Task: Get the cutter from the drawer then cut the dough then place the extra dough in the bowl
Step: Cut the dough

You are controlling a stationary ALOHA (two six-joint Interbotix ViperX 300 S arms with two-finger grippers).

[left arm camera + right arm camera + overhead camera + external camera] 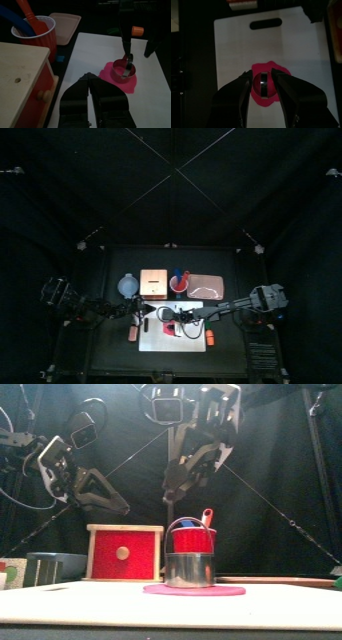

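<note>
The round metal cutter stands upright on a flat pink dough disc on the white cutting board. My right gripper hangs straight above it, open around the cutter's wire handle, with the dough spread underneath. In the left wrist view the cutter sits in the dough with the right arm's jaw coming down onto it. My left gripper is shut and holds nothing, hovering over the board's left side beside the wooden box.
The wooden box with its red drawer front stands behind the board at the left. The blue-grey bowl is left of the box. A red cup with toy knives and the pink tray lie behind the board.
</note>
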